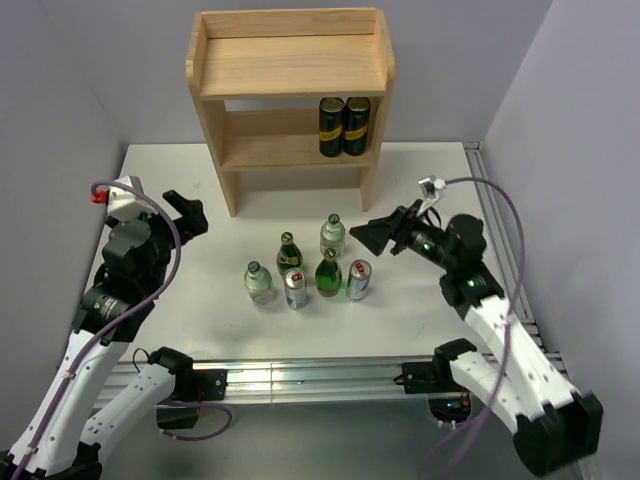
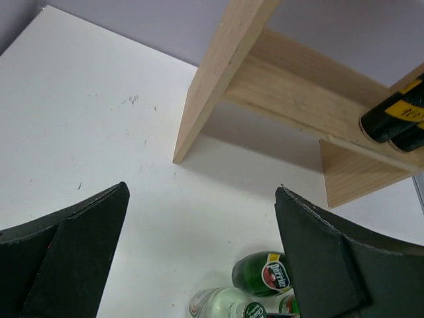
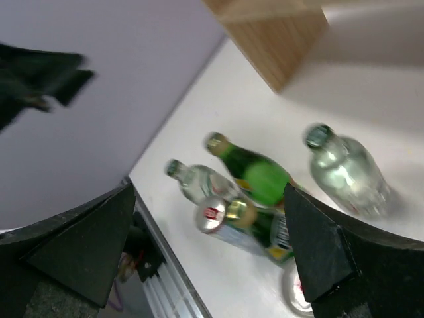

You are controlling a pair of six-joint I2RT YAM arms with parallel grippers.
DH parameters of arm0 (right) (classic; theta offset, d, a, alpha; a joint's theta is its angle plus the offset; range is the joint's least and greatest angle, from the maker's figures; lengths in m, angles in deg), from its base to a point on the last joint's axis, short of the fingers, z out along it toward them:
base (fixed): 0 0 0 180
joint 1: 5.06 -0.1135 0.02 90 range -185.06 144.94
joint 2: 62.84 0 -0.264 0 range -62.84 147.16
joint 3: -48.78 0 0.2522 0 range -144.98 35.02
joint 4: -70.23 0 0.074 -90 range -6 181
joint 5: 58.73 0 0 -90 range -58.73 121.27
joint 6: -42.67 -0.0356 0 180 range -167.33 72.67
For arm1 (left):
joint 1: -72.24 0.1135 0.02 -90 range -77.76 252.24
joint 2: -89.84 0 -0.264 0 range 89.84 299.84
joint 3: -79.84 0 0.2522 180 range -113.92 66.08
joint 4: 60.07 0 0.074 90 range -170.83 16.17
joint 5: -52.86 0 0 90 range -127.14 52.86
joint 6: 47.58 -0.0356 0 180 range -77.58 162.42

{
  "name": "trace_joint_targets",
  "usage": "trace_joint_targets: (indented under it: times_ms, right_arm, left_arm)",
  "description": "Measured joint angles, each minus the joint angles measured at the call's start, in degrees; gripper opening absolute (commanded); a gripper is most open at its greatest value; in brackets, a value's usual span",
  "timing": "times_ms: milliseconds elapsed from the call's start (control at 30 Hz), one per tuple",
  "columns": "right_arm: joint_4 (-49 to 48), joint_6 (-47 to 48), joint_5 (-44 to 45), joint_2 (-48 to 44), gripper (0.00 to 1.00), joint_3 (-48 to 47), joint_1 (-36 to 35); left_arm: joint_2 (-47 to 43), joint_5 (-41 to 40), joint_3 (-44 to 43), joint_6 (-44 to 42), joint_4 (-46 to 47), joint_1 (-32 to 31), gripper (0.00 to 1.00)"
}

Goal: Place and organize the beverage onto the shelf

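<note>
The beverage (image 1: 296, 289): all six drinks stand upright in one tight cluster on the counter (image 1: 400, 320), in front of the shelf (image 1: 290, 70); none on it yet. Closest to the shelf is a clear bottle (image 1: 334, 236). Nearer the arms are a green bottle (image 1: 289, 254), a 2nd green bottle (image 1: 328, 272), a 2nd clear bottle (image 1: 259, 283) and the R can (image 1: 359, 280). The shelf's lower tier carries two dark cans (image 1: 345, 126) at its R end.

R arm (image 1: 470, 285): jaws spread wide, nothing between them, pointing L across the counter well above bottle height. The first clear bottle and the R can sit well below the tips. L arm (image 1: 130, 260): jaws also spread and holding nothing, well apart from the cluster; the 2nd clear bottle is its closest.

So the R arm is prob. the nearer one. Every long axis is vertical, so a side-on approach w/ the jaws closing across a body fits. In the right wrist view the bottles lean across the frame, so that wrist looks rolled and may need squaring first. Neighbours stand v. close, so a knock is the risk.
</note>
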Motion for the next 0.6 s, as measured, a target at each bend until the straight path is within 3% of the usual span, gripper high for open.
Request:
trace_joint_targets:
  times_ms: [67,167,333,367,400,600]
  right_arm:
    - [1.18,-0.66,4.24,-6.62,1.0,0.09,-2.84]
    - [1.44,-3.34,11.74,-15.26,0.91,2.97,-3.56]
    - [10.88,-5.33,24.52,-18.51,0.95,7.43,-4.04]
    - [13.03,-5.86,26.77,-19.26,0.9,8.5,-4.28]
    - [15.13,-6.01,28.17,-20.9,0.99,10.1,-4.59]
    - [20.48,-6.08,28.41,-36.02,1.0,19.87,-6.97]
  left_arm:
    - [0.0,1.2,0.76,-0.74,-0.22,0.0,0.99]
    - [0.17,3.08,0.94,-2.01,-0.55,0.0,0.99]
    - [0.04,4.87,1.07,-3.06,-0.55,0.0,0.99]
    - [0.07,5.18,1.14,-3.08,-0.55,0.0,0.99]
    - [0.11,5.51,1.22,-3.21,-0.55,0.0,0.99]
    - [0.63,6.97,1.38,-3.63,-0.55,0.0,0.99]
